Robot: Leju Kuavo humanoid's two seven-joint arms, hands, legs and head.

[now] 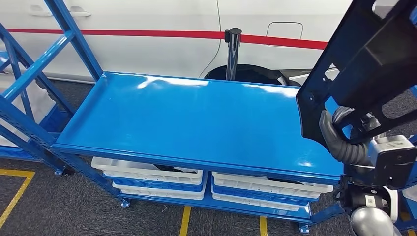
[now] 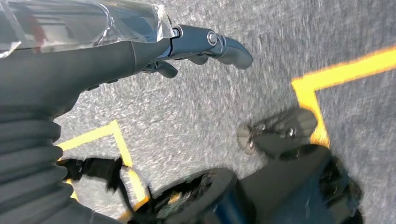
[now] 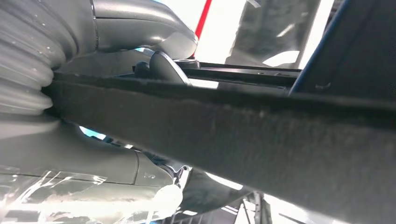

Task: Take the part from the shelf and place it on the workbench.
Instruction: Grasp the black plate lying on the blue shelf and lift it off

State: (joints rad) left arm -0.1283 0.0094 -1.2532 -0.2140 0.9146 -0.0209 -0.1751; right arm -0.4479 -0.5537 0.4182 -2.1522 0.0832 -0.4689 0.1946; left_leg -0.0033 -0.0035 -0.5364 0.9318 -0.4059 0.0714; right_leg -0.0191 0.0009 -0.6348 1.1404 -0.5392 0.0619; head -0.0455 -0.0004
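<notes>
Part, big black panel, gripped by right hand above workbench corner; left hand loosely open, holding nothing.

At the right edge of the head view the right hand is raised, its grey fingers wrapped around the lower edge of the black part. The left hand hangs low over the floor, fingers loosely extended and apart, holding nothing.
</notes>
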